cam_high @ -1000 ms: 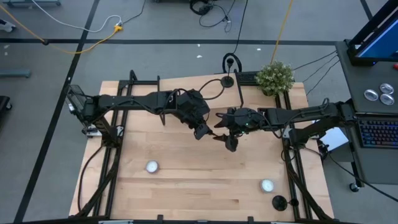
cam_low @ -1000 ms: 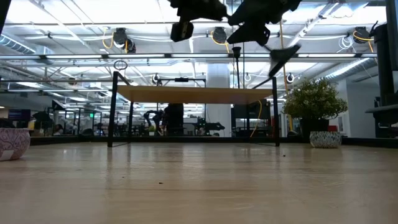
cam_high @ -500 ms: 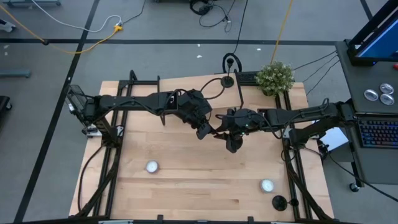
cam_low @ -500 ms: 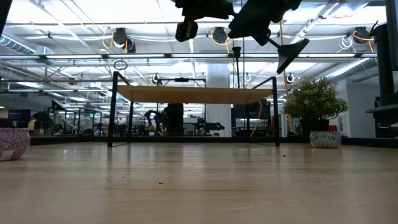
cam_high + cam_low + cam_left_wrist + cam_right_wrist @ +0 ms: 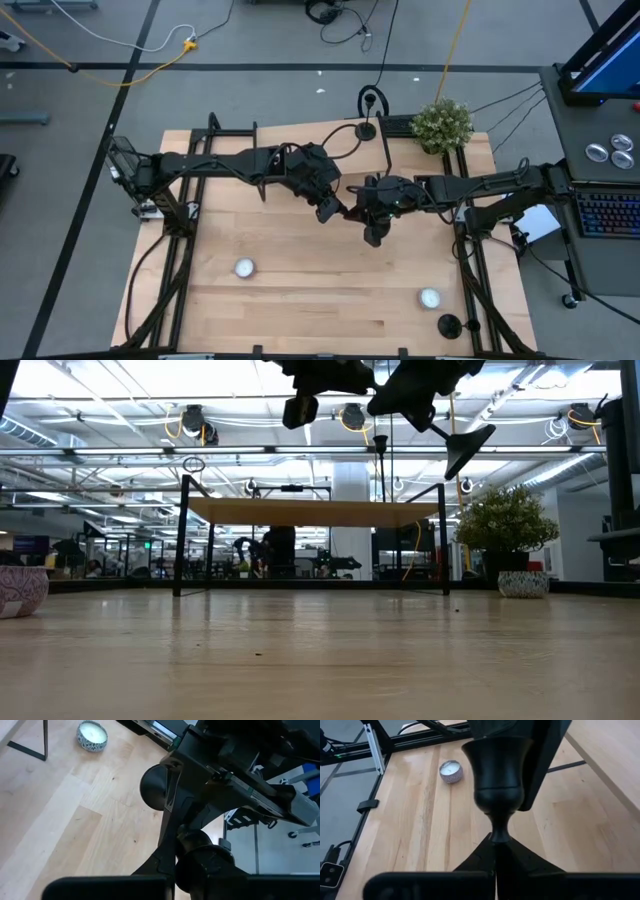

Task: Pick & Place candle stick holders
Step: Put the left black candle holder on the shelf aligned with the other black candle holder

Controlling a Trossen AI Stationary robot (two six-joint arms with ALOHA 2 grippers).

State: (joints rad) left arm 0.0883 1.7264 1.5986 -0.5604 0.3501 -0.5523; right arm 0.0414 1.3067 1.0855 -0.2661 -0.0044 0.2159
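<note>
One black candle stick holder (image 5: 497, 775) hangs high over the middle of the table, slanted, between both grippers. Its cup end points toward my left gripper (image 5: 332, 210), and its disc base (image 5: 468, 444) points down toward the near right. My left gripper is shut at the cup end. My right gripper (image 5: 496, 854) is shut on the stem. Another black holder (image 5: 449, 325) stands on its disc at the table's near right corner. My left gripper has the holder by its cup end (image 5: 199, 862), coming from the table's left. One finger (image 5: 545, 765) lies along the outside of the cup; the rest of the hold is hidden by the cup. My right gripper pinches the thin stem (image 5: 497, 834) just below the cup between its two fingers, which lie across the stem and come from the table's right. The holder is lifted clear and tilted, its base lowest.
Two white tealights lie on the wood, one at the near left (image 5: 244, 267) and one at the near right (image 5: 430, 298) beside the standing holder. A potted plant (image 5: 442, 125) stands at the far right corner. Black frame rails run along both table sides.
My right gripper has shut on the holder's stem; its fingers stood open around it a second ago. The holder's disc base has swung a little toward the table's right. My left gripper has kept its hold.
</note>
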